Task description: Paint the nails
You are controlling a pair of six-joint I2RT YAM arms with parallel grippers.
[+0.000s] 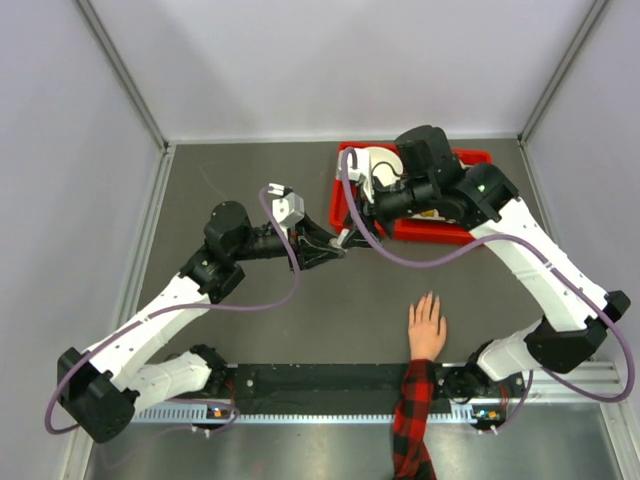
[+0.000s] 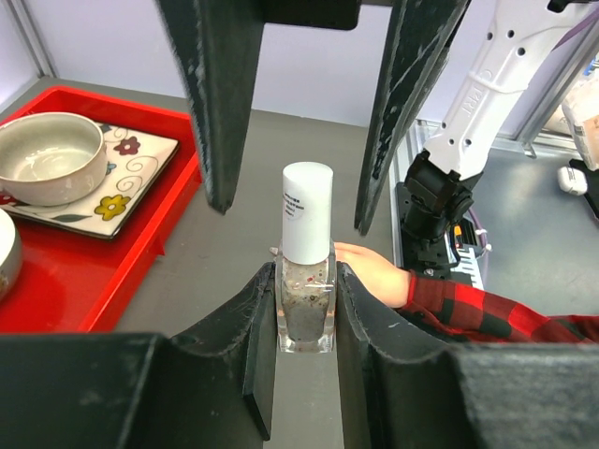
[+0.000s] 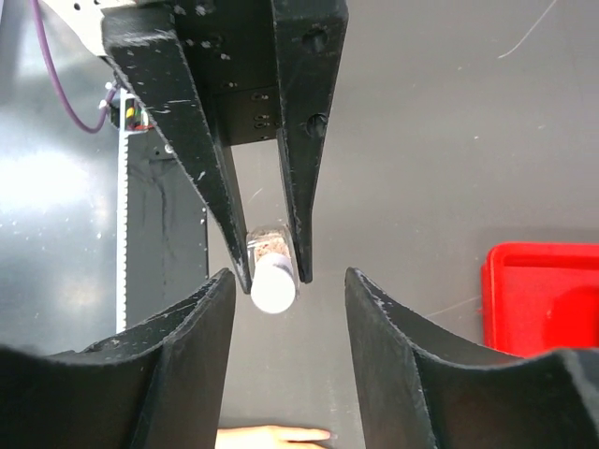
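over grey tabletop (image 1: 300,320), left end effector (image 2: 307,276) pinches bottle (image 2: 306,304) upright, right end effector (image 3: 289,276) spread astride cap (image 2: 307,210).

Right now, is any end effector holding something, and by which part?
The left end effector holds the nail polish bottle by its glass body, below the white cap. The right end effector is open, holding nothing.

My right claw (image 3: 287,279) stood parted — between its tips I saw the left claw (image 3: 274,267) clamped on a white-capped bottle (image 3: 273,288) above the grey bench (image 3: 449,140); a red tray (image 3: 541,295) sat right.
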